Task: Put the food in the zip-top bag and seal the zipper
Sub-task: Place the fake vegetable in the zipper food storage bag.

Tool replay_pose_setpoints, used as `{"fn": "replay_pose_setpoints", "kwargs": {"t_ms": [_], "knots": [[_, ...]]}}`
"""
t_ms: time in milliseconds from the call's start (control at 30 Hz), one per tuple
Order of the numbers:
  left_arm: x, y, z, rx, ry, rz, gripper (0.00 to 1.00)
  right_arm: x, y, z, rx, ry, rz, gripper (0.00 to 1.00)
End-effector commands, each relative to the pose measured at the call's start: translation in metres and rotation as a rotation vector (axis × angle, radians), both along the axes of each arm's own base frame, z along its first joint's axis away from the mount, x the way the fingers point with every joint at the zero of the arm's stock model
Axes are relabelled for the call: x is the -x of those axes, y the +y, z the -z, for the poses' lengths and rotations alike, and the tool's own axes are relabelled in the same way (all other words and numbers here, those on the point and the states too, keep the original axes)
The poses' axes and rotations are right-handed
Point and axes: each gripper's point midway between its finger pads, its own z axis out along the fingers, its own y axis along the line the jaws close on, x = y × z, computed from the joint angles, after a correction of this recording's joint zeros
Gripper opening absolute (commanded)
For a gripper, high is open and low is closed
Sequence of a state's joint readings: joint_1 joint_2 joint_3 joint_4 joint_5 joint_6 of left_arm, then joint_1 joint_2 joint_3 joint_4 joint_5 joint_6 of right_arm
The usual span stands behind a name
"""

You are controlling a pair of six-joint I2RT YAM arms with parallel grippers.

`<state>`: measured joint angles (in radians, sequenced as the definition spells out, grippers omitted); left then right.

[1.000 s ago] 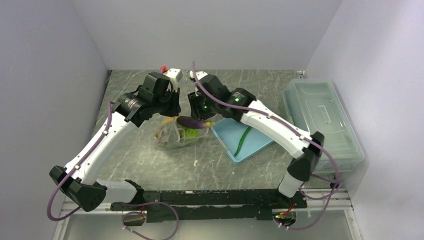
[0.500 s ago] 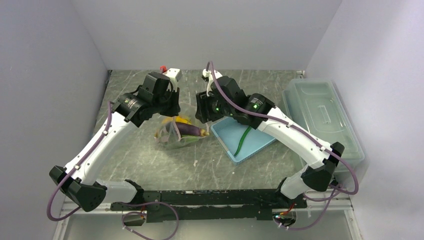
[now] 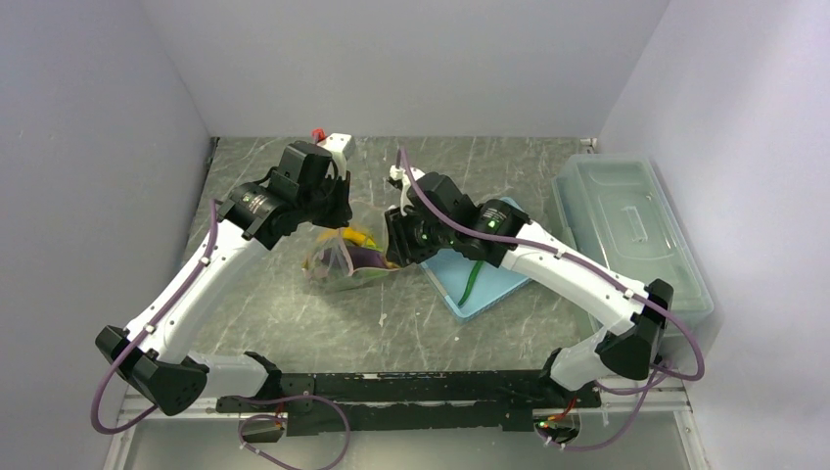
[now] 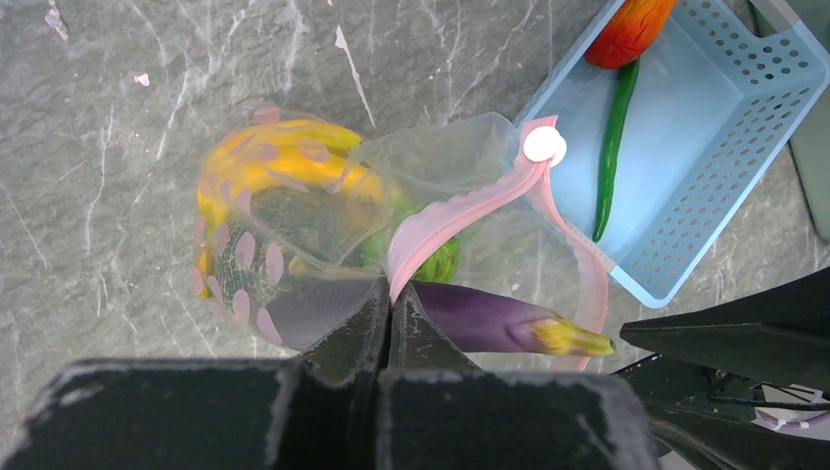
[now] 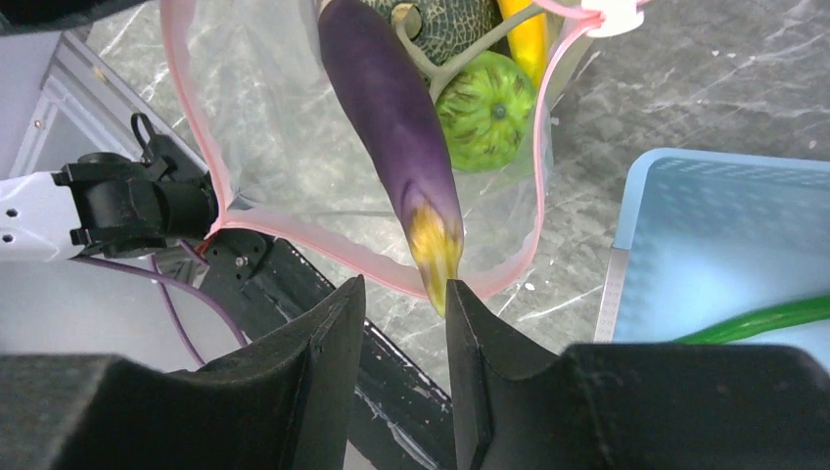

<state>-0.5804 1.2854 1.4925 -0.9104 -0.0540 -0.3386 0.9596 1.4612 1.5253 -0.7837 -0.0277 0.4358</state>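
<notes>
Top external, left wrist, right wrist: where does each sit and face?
Top external: high behind the bases, looking down on the table; left gripper and right gripper show.
Left wrist: above the zip-top bag, looking down; its shut fingers below.
Right wrist: faces the bag's mouth; its fingers flank the eggplant.
Wrist views share bag, eggplant, basket.

So the top cam sits high up behind the arm bases, tilted down and forward. It gets the whole table point(image 3: 294, 318), with the bases along the bottom edge. The left wrist cam is right over the left gripper point(image 4: 390, 294), looking down at the zip-top bag point(image 4: 440, 166) from super close, blue basket point(image 4: 724, 147) in its upper right. The right wrist cam peers past the right gripper point(image 5: 403, 294) into the bag's mouth, just as close, basket at the right edge. All three share the bag and basket.
</notes>
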Motion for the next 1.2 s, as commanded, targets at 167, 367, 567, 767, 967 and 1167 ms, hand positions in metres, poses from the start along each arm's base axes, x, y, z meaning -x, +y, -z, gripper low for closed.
{"fn": "replay_pose_setpoints", "kwargs": {"t_ms": [167,367,567,767,967,1167], "knots": [[0.003,0.002,-0.020,0.039,-0.050,-0.017,0.00,-0.003,0.008,0.004,-0.026,0.004,0.038,0.43],[0.004,0.003,-0.020,0.040,-0.048,-0.015,0.00,-0.017,0.013,0.012,-0.003,-0.023,0.068,0.48],[0.006,0.004,-0.020,0.039,-0.048,-0.017,0.00,-0.027,0.021,0.024,0.023,-0.022,0.081,0.48],[0.006,0.007,-0.021,0.032,-0.052,-0.022,0.00,-0.026,0.029,0.038,0.034,0.008,0.062,0.47],[0.006,0.008,-0.018,0.026,-0.050,-0.026,0.00,-0.018,0.032,0.045,0.018,0.047,0.044,0.46],[0.005,0.007,-0.019,0.030,-0.054,-0.027,0.00,-0.009,0.034,0.052,0.002,0.090,0.023,0.43]]}}
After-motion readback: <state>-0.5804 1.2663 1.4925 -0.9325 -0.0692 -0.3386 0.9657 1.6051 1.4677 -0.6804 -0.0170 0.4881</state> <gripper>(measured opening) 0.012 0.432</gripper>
